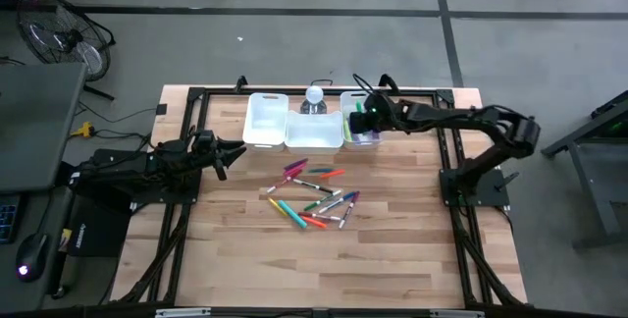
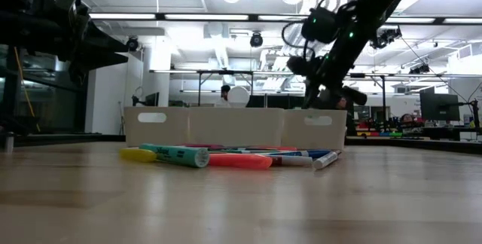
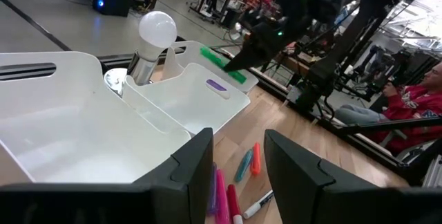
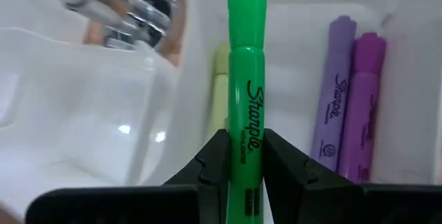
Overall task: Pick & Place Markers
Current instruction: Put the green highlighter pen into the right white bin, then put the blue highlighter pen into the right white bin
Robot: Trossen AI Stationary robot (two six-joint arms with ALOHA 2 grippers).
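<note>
Over the wooden table (image 1: 392,259) on grey concrete, right gripper (image 4: 242,156) pinches a green marker (image 4: 246,99) above the right-hand bin (image 1: 345,112), left gripper (image 3: 238,156) narrowly parted beside the bins

Overhead looks down; low looks level across table; both share bins (image 1: 293,122)

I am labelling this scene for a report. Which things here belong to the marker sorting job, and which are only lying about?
Belonging to the job:
- green marker gripped by the right end effector above the right bin
- purple markers already in that bin
- loose markers on the table
- left end effector, open, waiting near the left bin

Only lying about:
- light bulb
- fan
</note>
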